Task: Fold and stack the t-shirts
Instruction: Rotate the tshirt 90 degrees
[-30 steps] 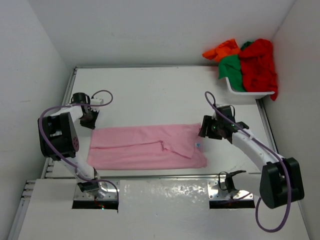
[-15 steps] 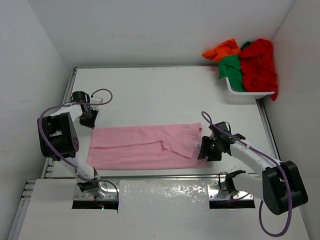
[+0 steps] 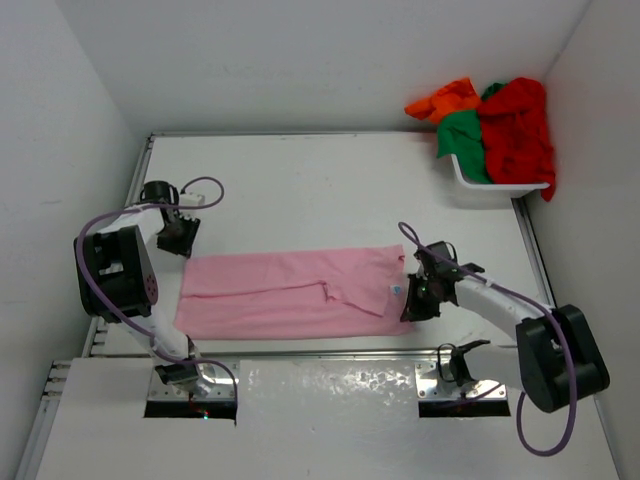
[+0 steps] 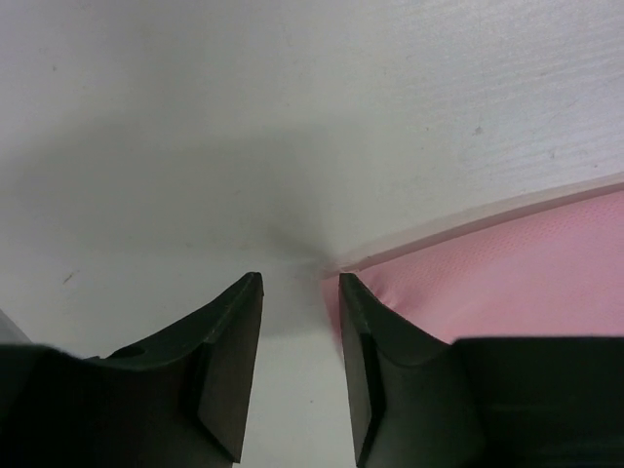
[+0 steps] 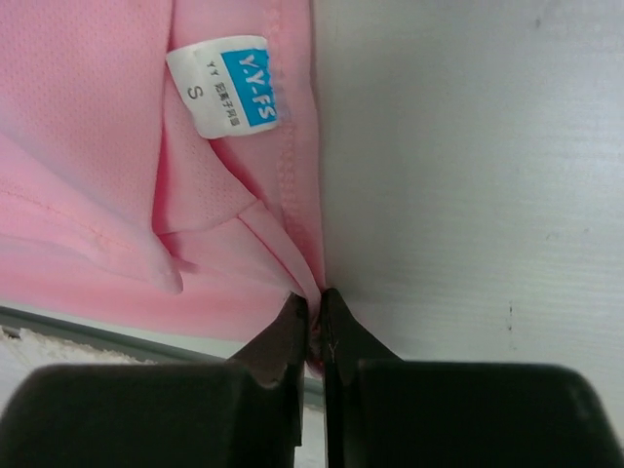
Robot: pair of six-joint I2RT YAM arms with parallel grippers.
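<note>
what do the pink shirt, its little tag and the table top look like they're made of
The pink t-shirt: a soft knit, probably a sporty synthetic mesh, matte; fine pinhole texture and stitched hems show. The size label: smooth woven or printed fabric tape, white and blue. The table: hard, white, matte, faintly speckled and scuffed; painted board or laminate, I can't tell which.

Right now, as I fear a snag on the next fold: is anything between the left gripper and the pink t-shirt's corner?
Nothing visible. The left gripper stands open over bare table, right beside the corner of the pink t-shirt, with no object between them. The right gripper is pinched shut on the shirt's opposite edge.
</note>
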